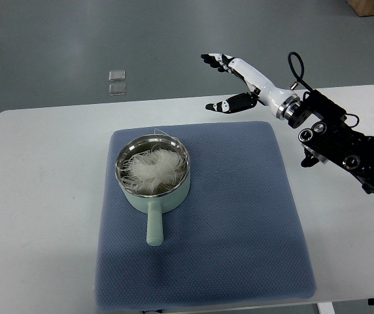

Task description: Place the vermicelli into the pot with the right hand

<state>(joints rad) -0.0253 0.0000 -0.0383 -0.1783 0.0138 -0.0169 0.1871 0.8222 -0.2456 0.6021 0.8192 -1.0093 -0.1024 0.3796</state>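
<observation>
My right hand [234,82] hangs open and empty past the table's [36,170] far edge. The vermicelli [153,167] fills the pot [153,171] on the blue mat [239,216], hiding its bottom.

Vermicelli [152,168] in pot [152,196]

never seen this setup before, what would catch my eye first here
The pale green pot on the blue mat, left of centre, heaped with white vermicelli. Then the right hand, open and empty, raised over the table's far edge at upper right.
</observation>
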